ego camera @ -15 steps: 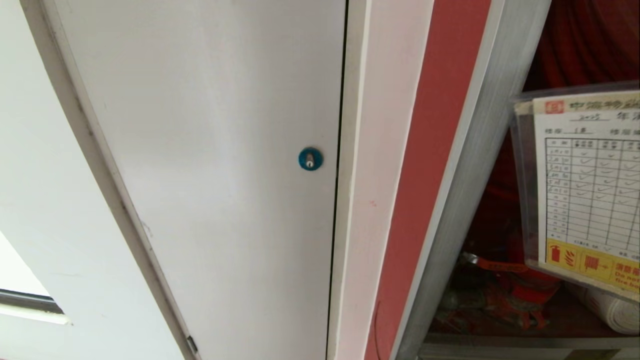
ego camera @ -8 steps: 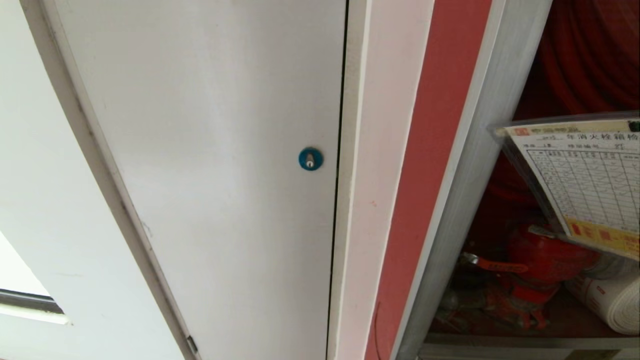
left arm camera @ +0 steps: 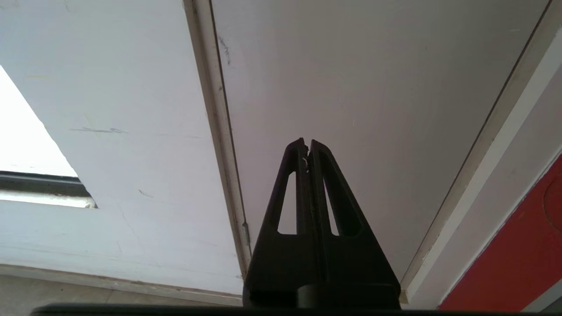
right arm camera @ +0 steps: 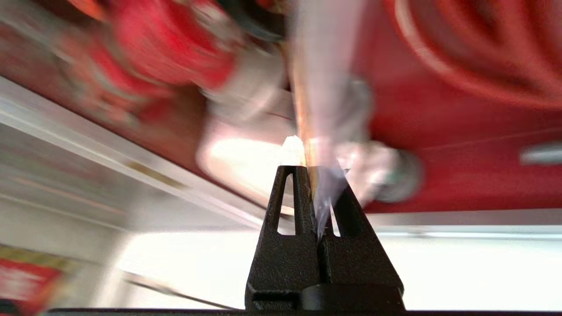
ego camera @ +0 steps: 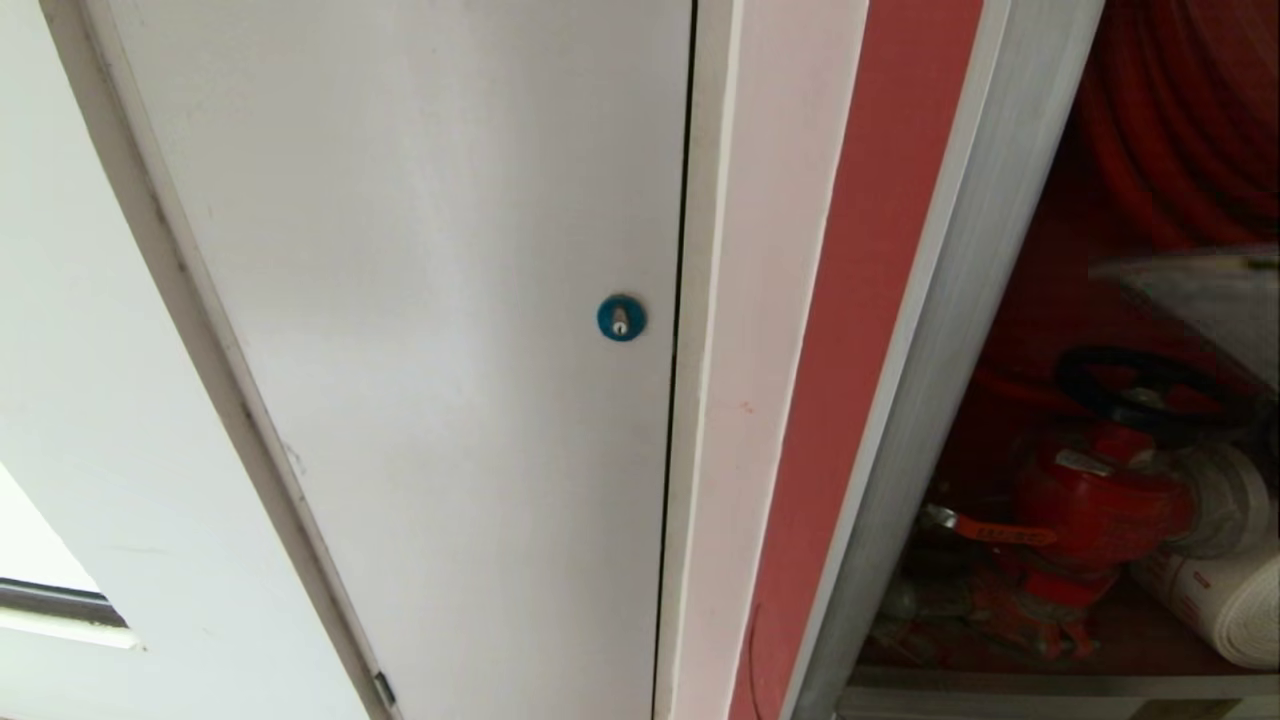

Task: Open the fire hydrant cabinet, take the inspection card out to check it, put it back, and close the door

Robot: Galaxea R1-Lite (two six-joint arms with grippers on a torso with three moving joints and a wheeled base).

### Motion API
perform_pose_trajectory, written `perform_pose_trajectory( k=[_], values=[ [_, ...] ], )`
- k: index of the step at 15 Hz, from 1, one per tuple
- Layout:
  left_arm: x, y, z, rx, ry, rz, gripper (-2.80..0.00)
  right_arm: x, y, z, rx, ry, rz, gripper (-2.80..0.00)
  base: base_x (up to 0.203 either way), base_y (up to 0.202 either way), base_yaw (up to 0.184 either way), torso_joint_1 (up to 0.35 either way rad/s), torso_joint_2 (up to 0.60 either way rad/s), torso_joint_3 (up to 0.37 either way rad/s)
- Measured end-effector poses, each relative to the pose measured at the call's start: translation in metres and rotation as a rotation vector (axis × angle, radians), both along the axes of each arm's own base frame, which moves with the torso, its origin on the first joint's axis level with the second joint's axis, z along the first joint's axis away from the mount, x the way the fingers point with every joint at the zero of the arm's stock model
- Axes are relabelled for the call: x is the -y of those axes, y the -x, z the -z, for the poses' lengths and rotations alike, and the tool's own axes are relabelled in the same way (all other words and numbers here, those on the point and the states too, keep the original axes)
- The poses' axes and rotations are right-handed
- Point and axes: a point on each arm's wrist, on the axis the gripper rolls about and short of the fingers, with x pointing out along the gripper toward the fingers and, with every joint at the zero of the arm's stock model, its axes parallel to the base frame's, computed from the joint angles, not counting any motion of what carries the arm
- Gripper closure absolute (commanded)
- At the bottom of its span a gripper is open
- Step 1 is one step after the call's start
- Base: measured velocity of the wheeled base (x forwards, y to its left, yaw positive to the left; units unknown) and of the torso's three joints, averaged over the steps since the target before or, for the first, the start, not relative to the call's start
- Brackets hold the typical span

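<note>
1. Being carried by one edge: the inspection card is pinched between the closed fingers of the right gripper, seen nearly edge-on and blurred. In the head view it shows only as a pale sheet at the right edge, inside the fire hydrant cabinet.
2. An edge grip is judged to suit a thin sheet; the print cannot be read.
3. The door is not seen; the cabinet is open.
4. Near the card: red valve with black handwheel, white rolled hose, red hose reel. These are judged to be obstacles on reinsertion.
5. The left gripper is parked, fingers closed on nothing, facing the white door with blue lock.
</note>
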Motion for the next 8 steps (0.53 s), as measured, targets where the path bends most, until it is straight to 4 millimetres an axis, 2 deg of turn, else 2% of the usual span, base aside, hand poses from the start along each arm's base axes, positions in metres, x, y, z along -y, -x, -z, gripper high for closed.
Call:
perform_pose_trajectory(
  k=[4, 8],
  values=[
    [0.0, 0.0, 0.0, 0.0, 0.0, 0.0, 0.0, 0.005, -0.004, -0.016, -0.042, 0.191, 0.005, 0.0, 0.0, 0.0, 0.0, 0.0, 0.0, 0.0],
    [0.0, 0.0, 0.0, 0.0, 0.0, 0.0, 0.0, 0.01, -0.024, -0.028, -0.132, 0.362, -0.014, 0.0, 0.0, 0.0, 0.0, 0.0, 0.0, 0.0]
  ],
)
